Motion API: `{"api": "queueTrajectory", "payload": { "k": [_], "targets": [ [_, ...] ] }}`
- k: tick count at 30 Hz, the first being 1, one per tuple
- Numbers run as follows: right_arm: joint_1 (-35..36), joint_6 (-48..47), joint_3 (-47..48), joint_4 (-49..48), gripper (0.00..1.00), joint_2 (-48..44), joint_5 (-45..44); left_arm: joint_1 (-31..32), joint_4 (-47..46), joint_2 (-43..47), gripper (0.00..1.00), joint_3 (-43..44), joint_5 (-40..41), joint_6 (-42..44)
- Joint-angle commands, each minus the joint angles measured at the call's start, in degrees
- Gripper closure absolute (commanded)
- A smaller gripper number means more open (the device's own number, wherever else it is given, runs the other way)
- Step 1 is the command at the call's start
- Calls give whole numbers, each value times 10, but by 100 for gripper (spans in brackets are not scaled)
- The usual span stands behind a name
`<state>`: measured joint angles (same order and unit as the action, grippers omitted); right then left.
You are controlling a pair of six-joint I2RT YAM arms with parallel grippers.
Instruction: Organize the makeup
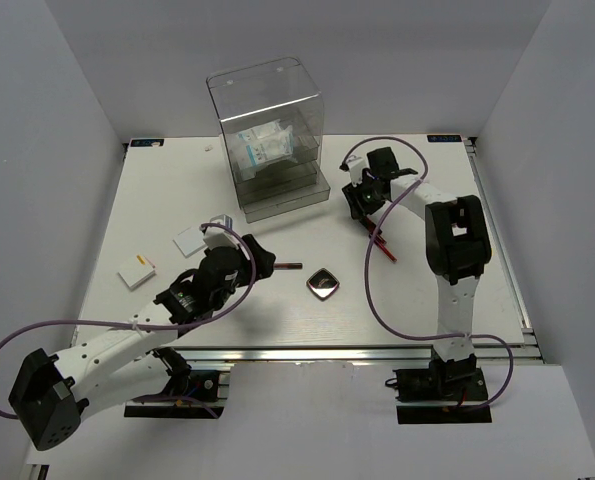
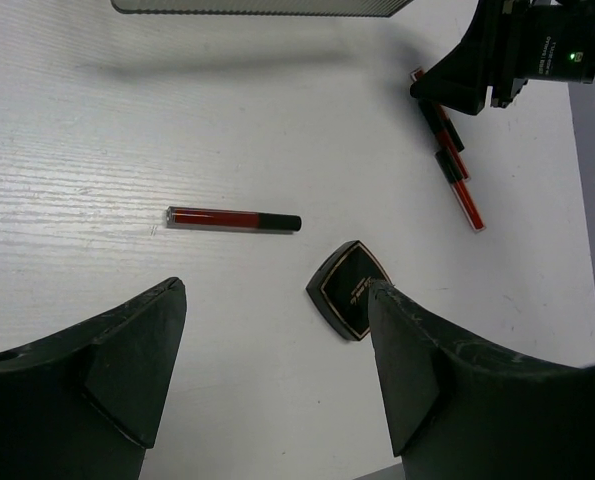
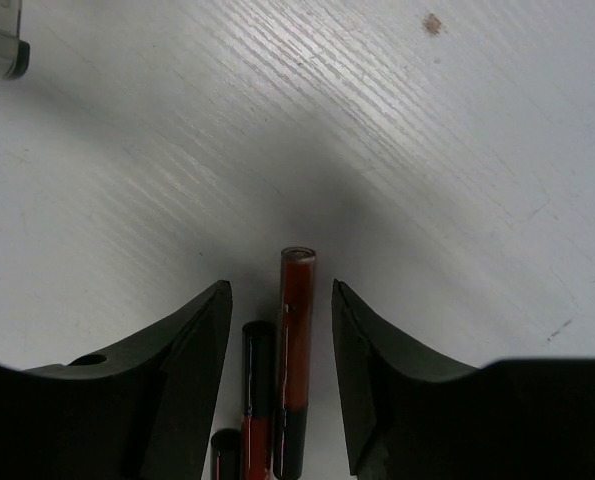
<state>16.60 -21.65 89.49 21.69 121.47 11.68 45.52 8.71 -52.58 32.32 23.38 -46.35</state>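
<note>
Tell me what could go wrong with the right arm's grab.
The right tool is open astride at least two sticks lying side by side; closing could pinch both or squeeze one out sideways. The left tool hovers open near a lone stick and the compact and could knock either.

A stick (image 1: pixel 289 266) lies left of the compact (image 1: pixel 324 284), box (image 1: pixel 269 105) behind.

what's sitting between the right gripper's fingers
Dark-red sticks, at least two side by side on the table, lie between the open fingers of the right gripper. The right wrist view shows this.
</note>
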Motion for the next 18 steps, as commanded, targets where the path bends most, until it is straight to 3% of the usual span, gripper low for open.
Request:
{"api": "queueTrajectory", "payload": {
  "k": [1, 10, 18],
  "targets": [
    [7, -6, 27, -6, 50, 17, -22, 2, -6, -7, 17, 16, 4, 11],
    [8, -23, 29, -4, 55, 34, -54, 2, -12, -4, 17, 6, 7, 10],
    [7, -31, 24, -10, 75, 32, -47, 2, -18, -2, 17, 2, 16, 12]
  ]
}}
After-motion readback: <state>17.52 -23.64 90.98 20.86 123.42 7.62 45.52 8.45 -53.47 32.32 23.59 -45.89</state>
